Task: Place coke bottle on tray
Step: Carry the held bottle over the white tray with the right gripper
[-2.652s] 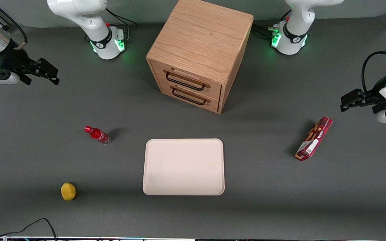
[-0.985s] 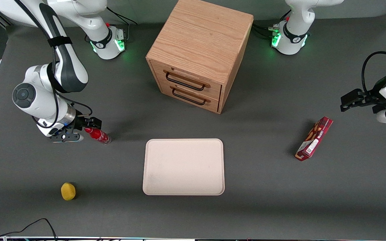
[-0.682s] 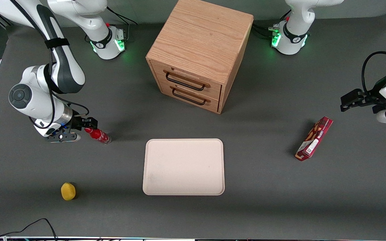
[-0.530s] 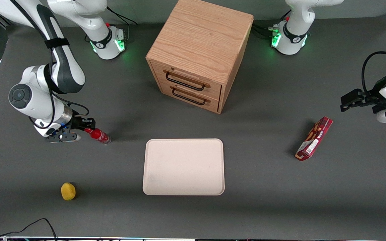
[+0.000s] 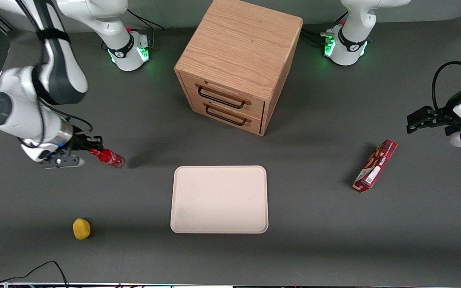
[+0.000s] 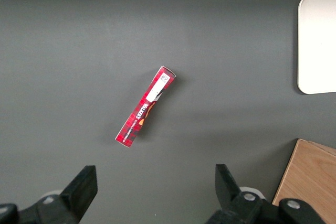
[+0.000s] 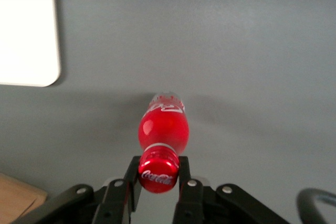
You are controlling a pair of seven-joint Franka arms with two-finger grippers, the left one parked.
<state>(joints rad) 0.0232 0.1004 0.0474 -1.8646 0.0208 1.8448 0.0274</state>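
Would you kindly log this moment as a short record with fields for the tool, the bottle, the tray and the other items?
tool: shut on the coke bottle's cap, toward the working arm's end of the table
coke bottle: held by the cap, off the tray
tray: nothing on it, in front of the wooden cabinet
lemon: on the table
snack box: toward the parked arm's end

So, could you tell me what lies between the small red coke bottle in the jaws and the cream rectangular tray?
Nothing: the front view shows only bare grey table between the small red coke bottle, clamped at its cap by the gripper, and the cream rectangular tray.
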